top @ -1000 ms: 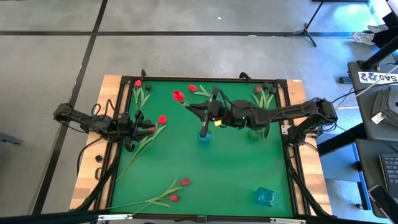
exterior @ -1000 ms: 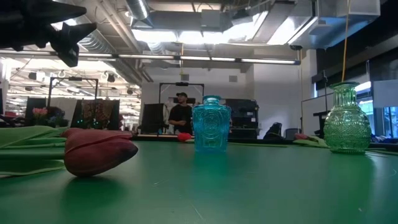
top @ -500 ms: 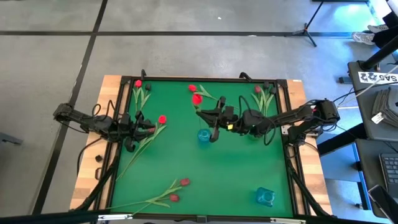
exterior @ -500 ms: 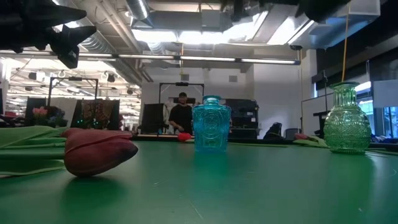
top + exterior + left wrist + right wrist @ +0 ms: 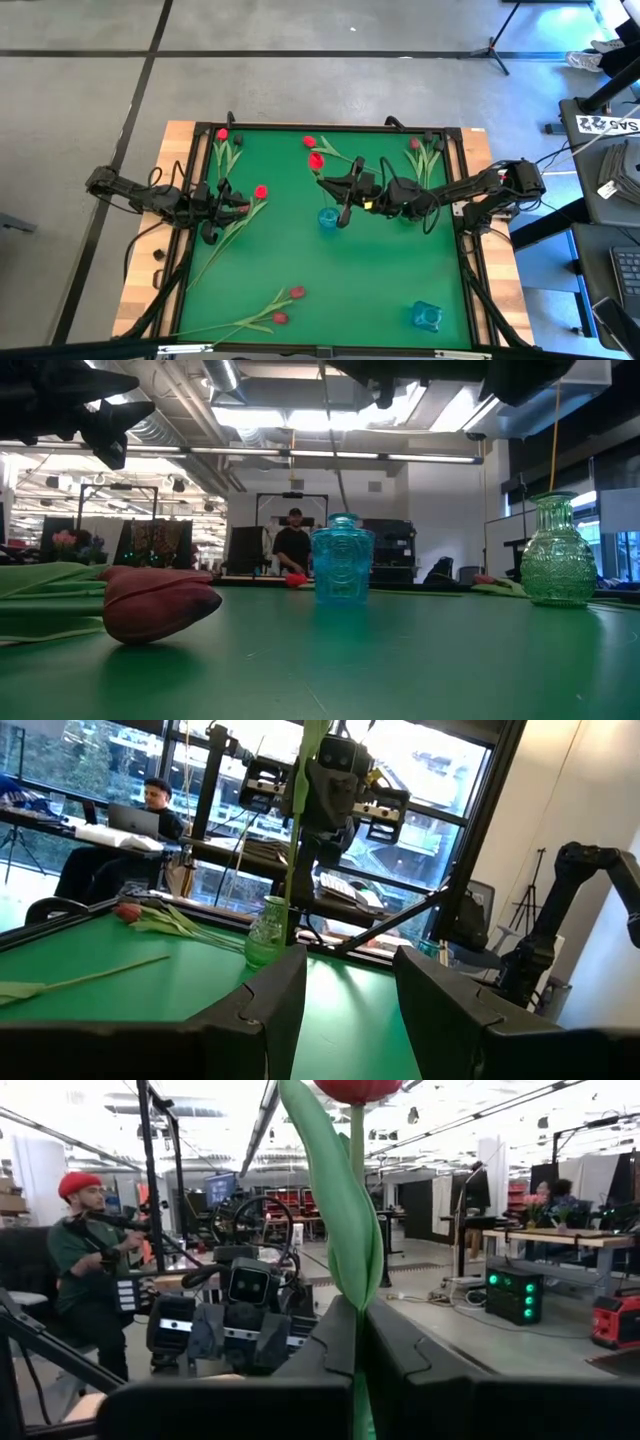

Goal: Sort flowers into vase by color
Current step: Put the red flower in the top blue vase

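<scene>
Your right tool pinches a red tulip by its stem, upright, head above the fingers, stem tip down in the blue vase directly below. Lower crookedly and the light vase may tip. Farther off, your left tool waits spread.

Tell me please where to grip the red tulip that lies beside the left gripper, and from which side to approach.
Grip the thin stem below the red tulip, coming straight down. It lies flat and diagonal on the mat, so turn the left gripper across the stem; the head is probably too soft to pinch.
</scene>
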Robot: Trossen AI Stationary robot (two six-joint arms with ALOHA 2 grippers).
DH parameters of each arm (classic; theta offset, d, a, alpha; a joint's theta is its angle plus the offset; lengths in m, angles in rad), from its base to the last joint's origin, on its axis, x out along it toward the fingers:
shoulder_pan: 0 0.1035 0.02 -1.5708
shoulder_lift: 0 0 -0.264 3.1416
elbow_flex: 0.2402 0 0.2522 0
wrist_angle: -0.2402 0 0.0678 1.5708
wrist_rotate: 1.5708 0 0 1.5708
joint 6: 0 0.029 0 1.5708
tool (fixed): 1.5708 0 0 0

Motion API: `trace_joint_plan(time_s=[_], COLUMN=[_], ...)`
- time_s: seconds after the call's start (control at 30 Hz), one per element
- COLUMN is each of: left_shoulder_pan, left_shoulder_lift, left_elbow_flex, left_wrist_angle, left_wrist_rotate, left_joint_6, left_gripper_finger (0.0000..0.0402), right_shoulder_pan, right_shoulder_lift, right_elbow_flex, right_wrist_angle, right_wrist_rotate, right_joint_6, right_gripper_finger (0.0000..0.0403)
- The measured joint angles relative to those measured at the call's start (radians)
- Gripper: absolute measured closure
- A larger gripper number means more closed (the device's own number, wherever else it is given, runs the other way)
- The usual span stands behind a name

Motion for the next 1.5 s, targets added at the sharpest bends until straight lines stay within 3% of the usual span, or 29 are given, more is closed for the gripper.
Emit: trace_joint_plan(time_s=[0.43,0.97,1.2,1.5], left_shoulder_pan=[0.0,0.0,0.0,0.0], left_shoulder_lift=[0.0,0.0,0.0,0.0], left_elbow_flex=[0.0,0.0,0.0,0.0], left_wrist_angle=[0.004,0.104,0.104,0.11], left_wrist_rotate=[0.0,-0.012,0.042,0.044], left_joint_6=[0.0,-0.009,0.059,0.082], left_gripper_finger=[0.025,0.025,0.025,0.025], right_shoulder_pan=[0.0,0.0,0.001,0.003], right_shoulder_lift=[0.0,0.0,0.0,0.0], right_elbow_flex=[0.0,0.0,0.017,0.178], right_wrist_angle=[-0.001,-0.254,-0.341,-0.701], right_wrist_rotate=[0.008,0.008,0.011,-0.01], right_joint_6=[-0.025,0.013,0.014,0.042], right_gripper_finger=[0.0397,0.0395,0.0324,0.0227])
